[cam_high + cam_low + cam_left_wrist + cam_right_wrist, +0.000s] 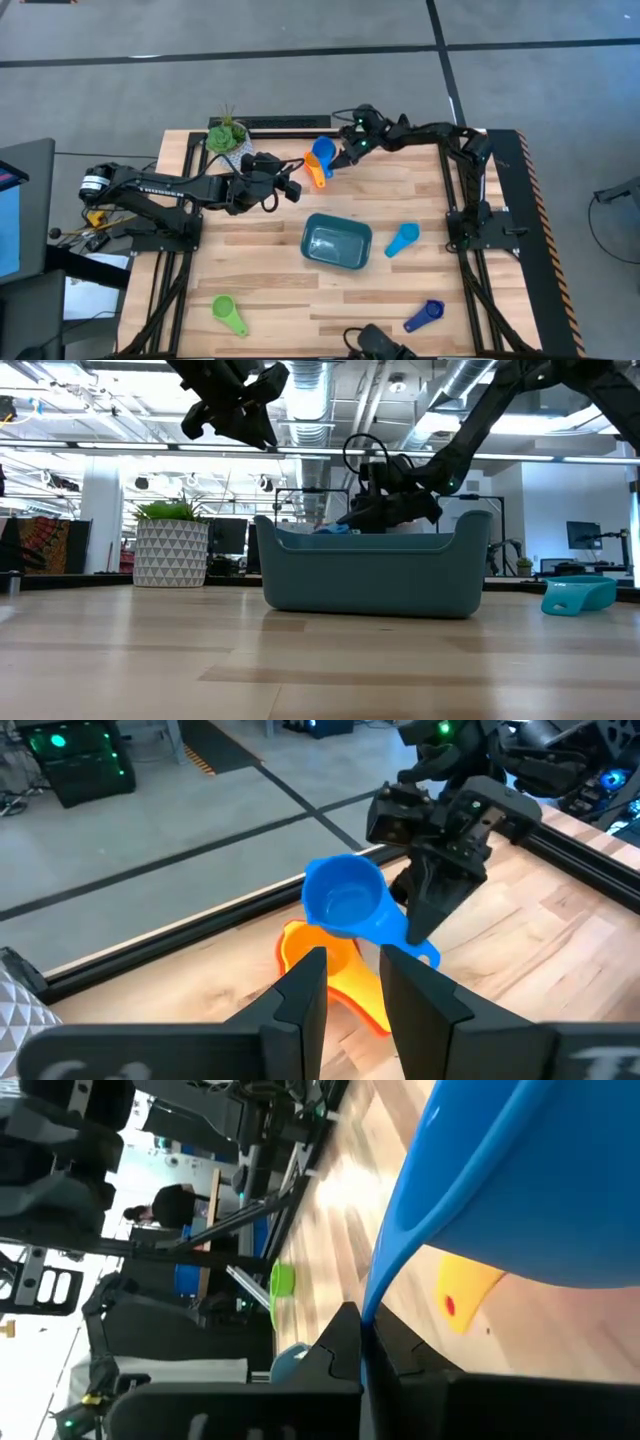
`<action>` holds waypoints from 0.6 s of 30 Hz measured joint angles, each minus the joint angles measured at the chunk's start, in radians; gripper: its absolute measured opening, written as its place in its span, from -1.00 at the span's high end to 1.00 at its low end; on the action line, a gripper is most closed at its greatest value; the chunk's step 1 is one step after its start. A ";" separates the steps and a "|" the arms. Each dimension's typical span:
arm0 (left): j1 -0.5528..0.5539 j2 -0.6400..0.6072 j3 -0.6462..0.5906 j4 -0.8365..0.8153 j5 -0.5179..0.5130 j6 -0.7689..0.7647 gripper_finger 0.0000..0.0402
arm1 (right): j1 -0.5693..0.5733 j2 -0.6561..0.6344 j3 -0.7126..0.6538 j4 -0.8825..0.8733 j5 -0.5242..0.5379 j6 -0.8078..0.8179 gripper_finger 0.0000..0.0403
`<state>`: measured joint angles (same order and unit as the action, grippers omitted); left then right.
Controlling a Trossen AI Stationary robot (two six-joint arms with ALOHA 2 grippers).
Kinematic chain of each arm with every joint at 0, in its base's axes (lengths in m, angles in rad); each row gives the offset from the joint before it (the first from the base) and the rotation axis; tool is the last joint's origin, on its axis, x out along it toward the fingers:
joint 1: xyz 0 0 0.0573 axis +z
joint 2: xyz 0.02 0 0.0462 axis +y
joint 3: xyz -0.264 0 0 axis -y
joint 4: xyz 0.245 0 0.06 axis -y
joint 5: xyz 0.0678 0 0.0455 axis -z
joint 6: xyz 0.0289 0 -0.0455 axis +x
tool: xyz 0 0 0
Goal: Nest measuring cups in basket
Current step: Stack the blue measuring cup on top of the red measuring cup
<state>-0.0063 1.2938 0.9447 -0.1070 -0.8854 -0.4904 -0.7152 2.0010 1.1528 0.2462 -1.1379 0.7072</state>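
My right jaws [338, 162] are clamped on the handle of the blue cup [322, 152], at the far side of the table [270, 270]. The blue cup hangs just above the orange cup [316, 174], bowl up; from the left wrist view I cannot tell whether the two touch. Blue cup's bowl looks empty. Orange cup lies on the table, only partly covered by the blue one.

My left jaws [293, 187] hover just beside those two cups, fingers [305, 990] parted a little, nothing between them.

Basket [337, 241]: near the table's middle, upright, well apart from the cup pair. In the high view its floor shows bare, no cups in it. In the low view a bit of blue shows over its rim, which I take for the held cup behind it, not contents.

Other cups, all loose on the table, none nested:
- light blue cup [401, 239], just right of the basket, not touching.
- dark blue cup [424, 315], near the front right.
- green cup [228, 313], front left.

Plant pot [229, 138] stands at the far left edge, plant in it.
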 joint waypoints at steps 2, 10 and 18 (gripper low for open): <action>0.000 0.000 0.000 0.000 -0.015 0.000 0.58 | 0.000 0.000 0.014 -0.021 0.000 0.002 0.95; 0.000 0.000 0.000 0.000 -0.055 0.010 0.58 | 0.044 0.000 0.103 -0.155 -0.003 0.021 0.95; 0.000 0.000 0.000 0.000 -0.054 0.027 0.58 | 0.052 0.000 0.143 -0.218 0.065 0.069 0.93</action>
<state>-0.0059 1.2938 0.9447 -0.1070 -0.9394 -0.4633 -0.6627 2.0010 1.2953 0.0278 -1.0728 0.7761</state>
